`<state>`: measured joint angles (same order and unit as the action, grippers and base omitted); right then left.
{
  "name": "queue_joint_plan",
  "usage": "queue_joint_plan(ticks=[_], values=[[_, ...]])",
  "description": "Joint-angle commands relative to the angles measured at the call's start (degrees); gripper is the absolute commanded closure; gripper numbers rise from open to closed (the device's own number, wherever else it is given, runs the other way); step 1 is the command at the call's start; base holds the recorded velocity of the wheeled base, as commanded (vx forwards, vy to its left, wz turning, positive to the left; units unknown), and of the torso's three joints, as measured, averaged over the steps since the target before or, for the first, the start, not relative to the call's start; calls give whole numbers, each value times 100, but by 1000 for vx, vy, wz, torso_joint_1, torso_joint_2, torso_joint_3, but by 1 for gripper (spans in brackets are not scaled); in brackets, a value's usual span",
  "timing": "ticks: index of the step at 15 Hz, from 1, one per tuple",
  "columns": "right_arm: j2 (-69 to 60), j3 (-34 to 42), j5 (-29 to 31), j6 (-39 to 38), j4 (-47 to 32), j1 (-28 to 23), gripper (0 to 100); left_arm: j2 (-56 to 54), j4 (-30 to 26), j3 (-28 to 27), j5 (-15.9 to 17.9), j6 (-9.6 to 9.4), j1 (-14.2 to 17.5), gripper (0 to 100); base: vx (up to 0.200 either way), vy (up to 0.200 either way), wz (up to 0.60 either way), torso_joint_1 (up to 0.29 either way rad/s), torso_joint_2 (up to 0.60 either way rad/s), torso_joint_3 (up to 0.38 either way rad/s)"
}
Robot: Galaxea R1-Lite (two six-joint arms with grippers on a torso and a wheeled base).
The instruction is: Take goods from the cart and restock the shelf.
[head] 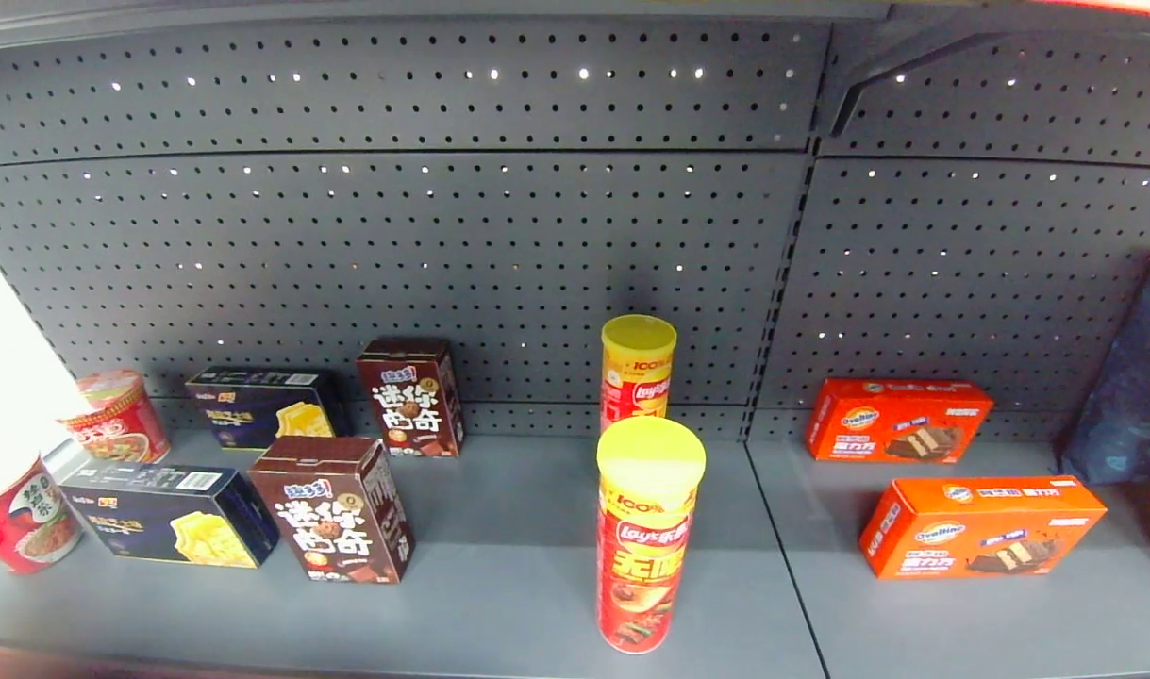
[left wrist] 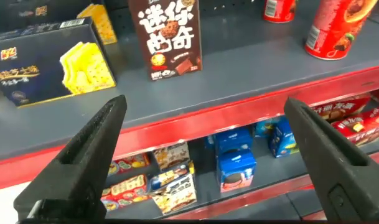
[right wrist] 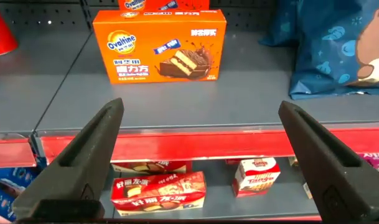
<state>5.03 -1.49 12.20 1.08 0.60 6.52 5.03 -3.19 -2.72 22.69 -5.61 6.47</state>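
Bare shelf (head: 508, 566) lies open either side of the front chip can (head: 644, 538), bounded by brown box (head: 334, 514) and orange box (head: 980, 525).

Upright chip cans (head: 645, 533), snack boxes (head: 334, 509) and noodle cups (head: 117, 415) on grey shelf (head: 499, 556)

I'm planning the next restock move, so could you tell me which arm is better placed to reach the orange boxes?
Likely the right. The right gripper, jaws open and empty, faces the front orange box straight across the shelf edge; the left gripper faces the front brown box farther left.
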Motion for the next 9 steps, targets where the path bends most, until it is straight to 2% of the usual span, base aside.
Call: queue_joint_plan(ticks=[1,9], values=[[33,8,-25,6,2,-2,0,33,-6,-1,-10,7,3,0,0,0,0,0,0,0],[33,-1,-174,32,2,-2,0,33,-6,8,-10,-19,3,0,0,0,0,0,0,0]])
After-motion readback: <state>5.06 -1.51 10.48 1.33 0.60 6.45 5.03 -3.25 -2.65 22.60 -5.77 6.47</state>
